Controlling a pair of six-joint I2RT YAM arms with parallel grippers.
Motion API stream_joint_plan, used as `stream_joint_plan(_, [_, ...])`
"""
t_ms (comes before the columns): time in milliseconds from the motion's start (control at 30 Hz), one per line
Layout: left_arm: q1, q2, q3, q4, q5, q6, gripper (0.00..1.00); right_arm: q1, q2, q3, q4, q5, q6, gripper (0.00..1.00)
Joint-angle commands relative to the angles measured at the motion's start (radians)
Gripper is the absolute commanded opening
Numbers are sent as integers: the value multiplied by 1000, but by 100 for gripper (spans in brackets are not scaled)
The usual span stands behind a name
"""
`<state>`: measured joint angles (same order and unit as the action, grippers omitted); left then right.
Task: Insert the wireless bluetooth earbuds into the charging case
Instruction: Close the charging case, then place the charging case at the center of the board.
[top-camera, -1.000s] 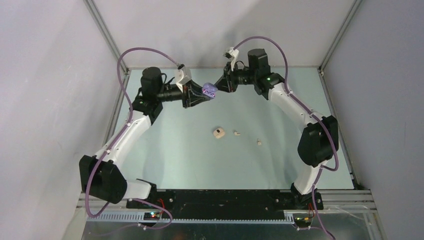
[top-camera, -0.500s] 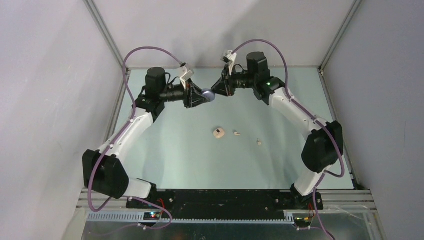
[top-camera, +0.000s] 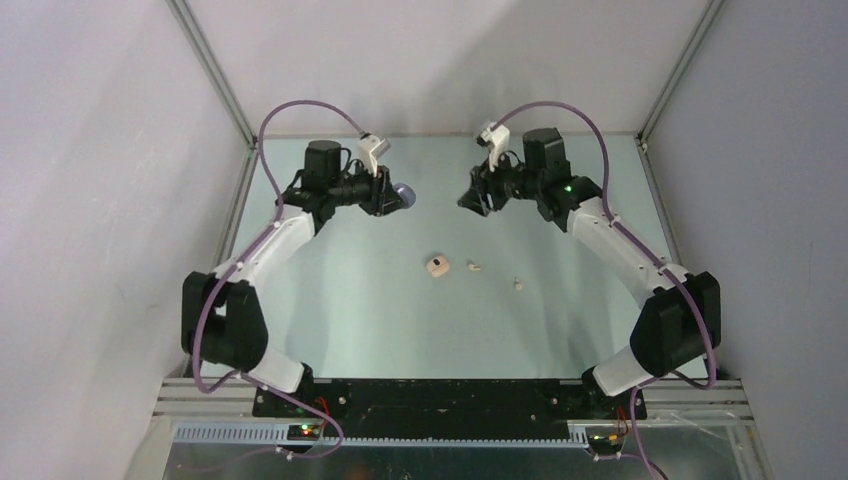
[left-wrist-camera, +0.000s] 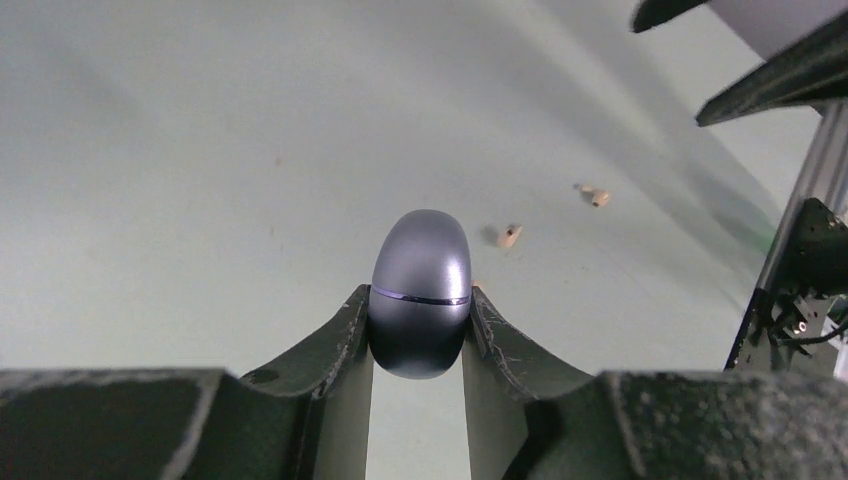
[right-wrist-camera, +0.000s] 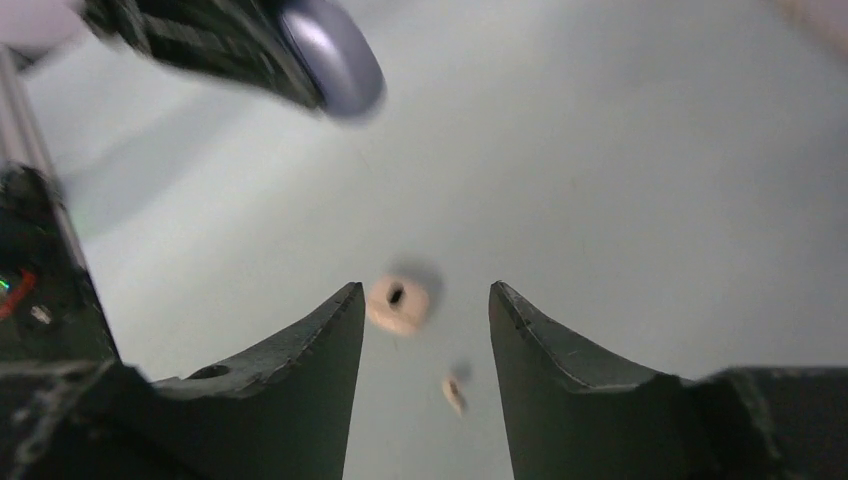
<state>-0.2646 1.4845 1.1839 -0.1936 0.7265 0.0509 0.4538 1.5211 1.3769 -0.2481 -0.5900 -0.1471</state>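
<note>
Pale green table (top-camera: 340, 310) carries everything, with the two arm bases bolted at its near edge. Around the middle of the table, three small cream-coloured things lie in a loose row. The nearer earbud (top-camera: 518, 285) lies furthest toward the right edge and on its own. The second earbud (top-camera: 473, 266) lies a little further back and to its left. Just beside it, but not touching, sits a cream squarish piece (top-camera: 437, 265) with a dark hole in its top; what it is cannot be told from these views.

Further back, both arms are raised over the far half of the table, their grippers facing each other and well apart. The left gripper (left-wrist-camera: 418, 296) is clamped on the charging case (left-wrist-camera: 420, 250), a smooth egg-shaped shell of grey-lavender with a thin seam around it, its lid closed. The two dark fingers press its lower half from either side, and its rounded upper end sticks out past the fingertips. The case is held in the air, above the table toward the far left.

The right gripper (right-wrist-camera: 425, 290) has its jaws apart with nothing between them. Its wrist view is blurred and shows the cream piece and one earbud on the table below through the gap.
</note>
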Motion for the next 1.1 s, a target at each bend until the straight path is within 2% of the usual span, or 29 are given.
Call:
stream_joint_plan(0, [37, 88, 5, -80, -139, -115, 8, -75, -28, -86, -231, 37, -202, 55])
stream_joint_plan(100, [56, 182, 51, -205, -125, -154, 9, -118, -21, -121, -357, -65, -302, 56])
stream_joint_plan(200, [59, 271, 78, -264, -193, -179, 23, -113, -7, -158, -401, -111, -435, 57])
stream_joint_plan(400, [61, 344, 43, -305, -339, -238, 35, 26, 74, -158, -289, 74, -475, 56])
stream_joint_plan(467, [64, 353, 36, -316, -364, -240, 38, 73, 134, -132, -257, 125, -437, 56])
stream_joint_plan(667, [86, 218, -29, -328, -474, -274, 66, 154, 274, -31, -163, 318, -66, 65])
stream_joint_plan(733, [115, 159, -45, -345, -509, -289, 77, 162, 310, 10, -182, 328, 55, 62])
stream_joint_plan(1067, [194, -64, -109, -395, -637, -375, 77, 209, 481, 290, -483, 329, 274, 54])
